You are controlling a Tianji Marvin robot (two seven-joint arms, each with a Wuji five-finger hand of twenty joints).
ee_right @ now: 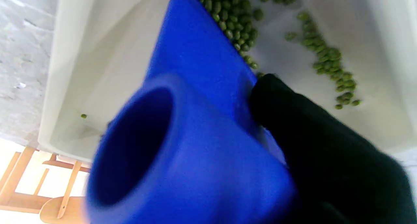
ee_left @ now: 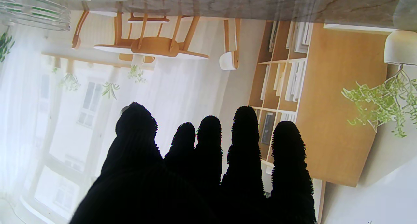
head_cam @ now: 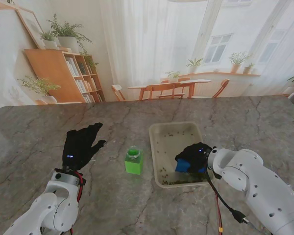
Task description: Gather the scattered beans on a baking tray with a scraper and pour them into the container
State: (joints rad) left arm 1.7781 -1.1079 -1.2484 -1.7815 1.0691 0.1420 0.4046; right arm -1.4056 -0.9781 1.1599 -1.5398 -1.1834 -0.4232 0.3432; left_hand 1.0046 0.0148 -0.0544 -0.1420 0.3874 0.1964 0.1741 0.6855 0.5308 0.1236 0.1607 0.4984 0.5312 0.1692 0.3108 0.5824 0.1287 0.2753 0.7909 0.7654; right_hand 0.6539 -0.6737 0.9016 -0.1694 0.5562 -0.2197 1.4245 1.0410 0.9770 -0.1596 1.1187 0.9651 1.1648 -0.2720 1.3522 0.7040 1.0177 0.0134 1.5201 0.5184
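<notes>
The marble-patterned bench (head_cam: 34,142) carries a pale baking tray (head_cam: 156,154), set to the right of centre. Just left of the tray stands a small green container (head_cam: 134,162) with a round green top, apart from the tray's rim.

The right robot hand (head_cam: 195,155), gloved in black, is inside the tray over its nearer right part and grips a blue scraper (head_cam: 183,165). In the right wrist view the scraper (ee_right: 195,126) shows a hollow round handle end and a flat blade that slopes down to the tray floor (ee_right: 107,64); one black finger (ee_right: 277,97) presses against the blade's side. Whether the blade edge touches the tray floor cannot be told.

Green beans (ee_right: 233,20) lie bunched along the blade's edge, and a second string of beans (ee_right: 329,63) trails across the tray floor well apart from the first. One stray bean (ee_right: 83,116) sits alone near the tray wall. From the stand view, beans (head_cam: 179,182) collect along the nearer wall of the tray, with a few more scattered at the farther end (head_cam: 174,131).

The left robot hand (head_cam: 81,144) holds nothing. It is raised over the bench left of the container, fingers extended and slightly spread, pointing up and away. The left wrist view shows its fingertips (ee_left: 244,119) straight, with nothing between them.
</notes>
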